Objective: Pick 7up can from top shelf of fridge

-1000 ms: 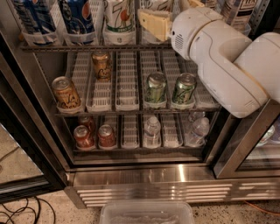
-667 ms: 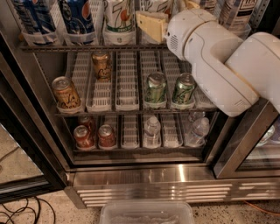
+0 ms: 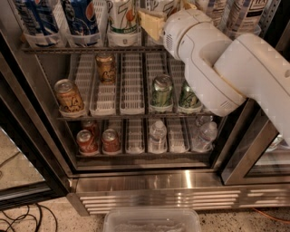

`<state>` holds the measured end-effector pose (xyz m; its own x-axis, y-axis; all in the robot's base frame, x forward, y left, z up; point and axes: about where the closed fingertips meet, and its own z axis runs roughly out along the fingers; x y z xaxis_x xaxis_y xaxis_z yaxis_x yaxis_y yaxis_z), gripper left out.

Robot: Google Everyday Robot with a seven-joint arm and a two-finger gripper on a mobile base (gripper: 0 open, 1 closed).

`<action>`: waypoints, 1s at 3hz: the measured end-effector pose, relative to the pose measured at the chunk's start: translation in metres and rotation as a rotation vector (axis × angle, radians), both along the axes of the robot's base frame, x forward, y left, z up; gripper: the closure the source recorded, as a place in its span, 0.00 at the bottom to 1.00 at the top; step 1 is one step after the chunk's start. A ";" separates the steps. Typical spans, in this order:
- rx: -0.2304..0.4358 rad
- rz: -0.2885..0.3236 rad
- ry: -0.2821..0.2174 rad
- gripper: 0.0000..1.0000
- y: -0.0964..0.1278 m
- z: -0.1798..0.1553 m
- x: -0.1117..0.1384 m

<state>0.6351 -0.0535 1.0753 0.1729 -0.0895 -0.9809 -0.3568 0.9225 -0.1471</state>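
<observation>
The fridge (image 3: 158, 197) stands open in front of me. On its top shelf (image 3: 59, 47) a tall white-silver 7up can (image 3: 122, 20) stands in the third lane from the left, its top cut off by the frame edge. My gripper (image 3: 156, 20) is at the top shelf, just right of that can, with its tan pad close beside it. The white arm (image 3: 217, 68) reaches in from the right and hides the lanes behind it. Another white can (image 3: 159, 6) shows partly behind the gripper.
Two tall blue Pepsi cans (image 3: 34, 18) stand left of the 7up can. The middle shelf holds brown cans (image 3: 68, 97) and green cans (image 3: 161, 93). The bottom shelf holds red cans (image 3: 86, 140) and water bottles (image 3: 157, 136). A clear plastic bin (image 3: 152, 222) sits on the floor.
The arm and gripper have shifted a little left, closer to the 7up can. The cans have not moved.
</observation>
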 end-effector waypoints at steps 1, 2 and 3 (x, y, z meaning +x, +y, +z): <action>0.020 -0.020 -0.023 0.68 0.003 0.000 0.004; 0.059 -0.031 -0.053 0.91 -0.001 0.000 -0.006; 0.113 -0.035 -0.083 1.00 -0.008 0.004 -0.021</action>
<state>0.6136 -0.0614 1.0791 0.2530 0.0134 -0.9674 -0.3149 0.9466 -0.0692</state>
